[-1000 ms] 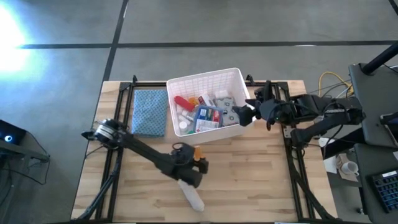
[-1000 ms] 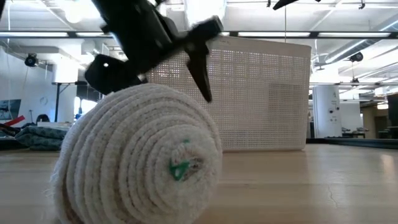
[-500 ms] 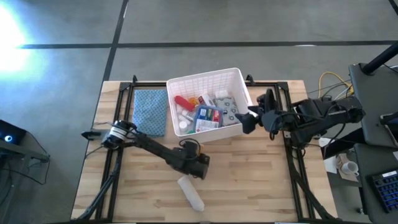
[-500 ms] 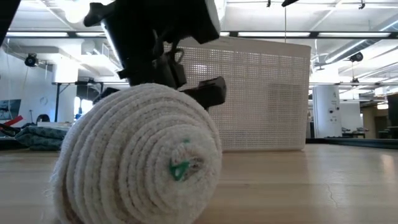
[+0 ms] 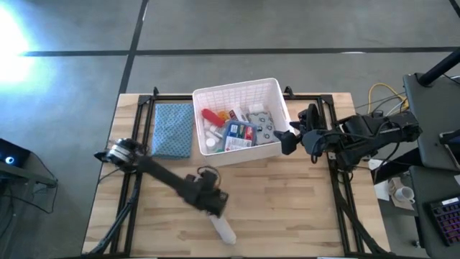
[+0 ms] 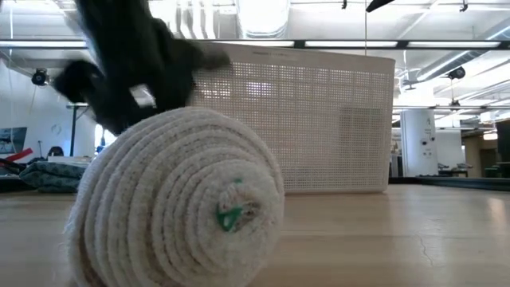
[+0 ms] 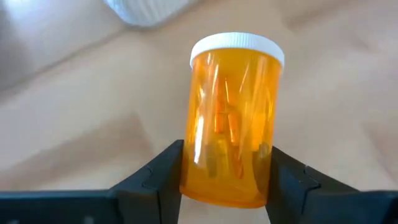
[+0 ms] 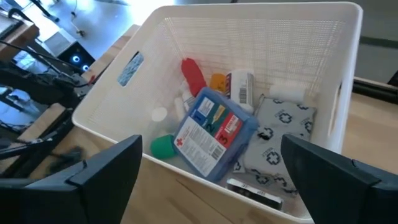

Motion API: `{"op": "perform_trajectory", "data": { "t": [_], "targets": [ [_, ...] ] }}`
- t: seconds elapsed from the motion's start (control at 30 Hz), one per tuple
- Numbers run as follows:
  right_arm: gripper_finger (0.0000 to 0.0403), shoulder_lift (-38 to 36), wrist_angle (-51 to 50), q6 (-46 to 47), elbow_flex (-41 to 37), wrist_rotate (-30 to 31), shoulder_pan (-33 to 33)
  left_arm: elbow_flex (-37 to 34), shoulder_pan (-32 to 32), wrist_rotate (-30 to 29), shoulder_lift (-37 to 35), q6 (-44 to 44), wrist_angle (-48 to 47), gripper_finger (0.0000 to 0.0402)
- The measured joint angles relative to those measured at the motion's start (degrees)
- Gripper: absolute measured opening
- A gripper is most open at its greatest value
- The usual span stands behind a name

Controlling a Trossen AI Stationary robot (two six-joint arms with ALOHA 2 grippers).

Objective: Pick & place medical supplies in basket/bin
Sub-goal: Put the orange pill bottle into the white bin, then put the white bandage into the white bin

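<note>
An orange vial (image 7: 230,118) with a white cap sits between the fingers of my left gripper (image 7: 227,168). The high view shows that gripper (image 5: 210,203) over the wooden table's near middle, covering the vial. Just nearer lies a white rope-wound roll (image 5: 222,227), which fills the front of the low view (image 6: 175,207). The white basket (image 5: 237,90) stands at the far middle, holding a red-white-blue box (image 8: 214,134), a red piece (image 8: 194,76), a green piece (image 8: 163,146) and a grey packet (image 8: 280,134). My right gripper (image 5: 289,138) hangs open beside the basket's right wall. My left gripper pinches the vial's clear orange body near its closed bottom end (image 7: 224,186), one finger (image 7: 165,177) on each side. The fingers come slanting down from the table's left and lie along the vial, whose white cap (image 7: 237,46) points away from them. Whether the vial rests on the table, I cannot tell.
A folded blue-grey cloth (image 5: 173,129) lies left of the basket. Black rails (image 5: 136,180) run along the table's left and right sides. Bare wood (image 5: 287,208) stretches across the table's near right.
My left gripper has gone toward the table's near and left edges, and the orange vial that showed beside it in the high view is now hidden under it. The roll has stayed where it was.
</note>
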Motion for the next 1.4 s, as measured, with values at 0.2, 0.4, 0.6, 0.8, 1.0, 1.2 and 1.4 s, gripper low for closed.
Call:
{"op": "perform_trajectory", "data": {
  "t": [0.2, 0.4, 0.6, 0.8, 1.0, 1.2, 1.4],
  "targets": [
    [0.0370, 0.0, -1.3, -0.3, 0.0, 0.0, 0.0, 1.9, -10.4, -7.5, -12.3, 3.0, -0.2, 0.0154],
    [0.0370, 0.0, -1.2, -1.1, 0.0, 0.6, 0.0, 3.5, -15.8, -40.1, -27.8, 19.1, 13.4, 0.0176],
    [0.0370, 0.0, -1.2, -1.1, 0.0, 1.7, 0.0, 3.4, -5.6, -44.8, -37.3, 49.7, 23.6, 0.0176],
    [0.0370, 0.0, -1.1, 0.2, 0.0, 1.7, 0.0, 2.9, 14.7, -25.1, -34.4, 64.2, 27.8, 0.0213],
    [0.0370, 0.0, -1.6, 1.4, 0.0, 0.0, 0.9, 4.2, 24.4, -22.9, -31.4, 65.5, 20.3, 0.0270],
    [0.0370, 0.0, -5.5, 5.7, 0.0, -1.8, 5.1, 13.6, 15.9, -12.0, -35.6, 61.3, 7.5, 0.0290],
    [0.0370, 0.5, -6.2, 11.5, -2.6, -9.2, 10.2, 14.0, -2.0, -8.5, -35.6, 39.3, 1.8, 0.0287]
  ]
}}
